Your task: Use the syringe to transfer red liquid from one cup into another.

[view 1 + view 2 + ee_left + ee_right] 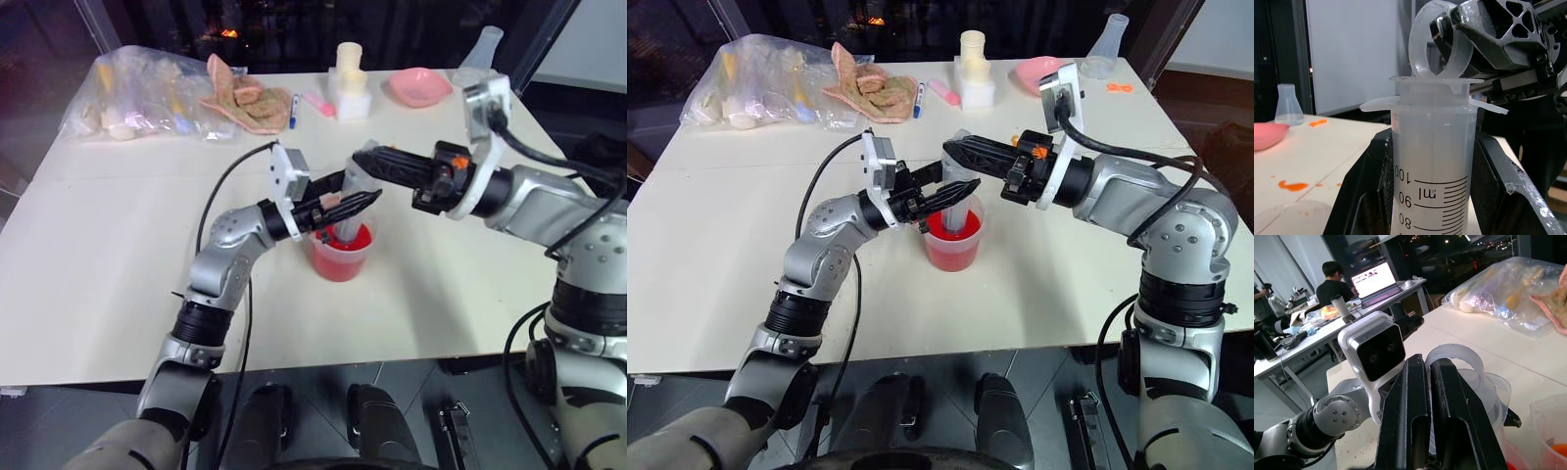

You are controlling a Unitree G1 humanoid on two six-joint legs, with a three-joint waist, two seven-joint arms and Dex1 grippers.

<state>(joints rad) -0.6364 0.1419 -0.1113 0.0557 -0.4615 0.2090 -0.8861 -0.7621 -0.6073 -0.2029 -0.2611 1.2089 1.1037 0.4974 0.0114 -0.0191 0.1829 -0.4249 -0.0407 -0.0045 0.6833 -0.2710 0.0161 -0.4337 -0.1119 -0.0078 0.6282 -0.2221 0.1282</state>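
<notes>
The clear syringe [1430, 161] stands upright with its lower end in the red-walled cup [343, 257], which holds red liquid [952, 227]. My left gripper [958, 193] is shut on the syringe's barrel, one black finger [1364, 196] on each side. My right gripper [366, 163] reaches in from the right, level above the cup. It is shut on the white plunger ring [1442, 41] at the syringe's top; that ring [1459, 363] shows just past its fingers [1415, 401]. A colourless clear cup [1550, 423] stands right beside the red one, partly hidden by the arms.
Along the table's far edge lie a plastic bag of items [137, 93], a pink cloth [245, 98], a blue pen [294, 111], a white block stack [351, 83], a pink dish [419, 85] and a clear flask [482, 51]. Orange spill spots [1293, 185] mark the tabletop.
</notes>
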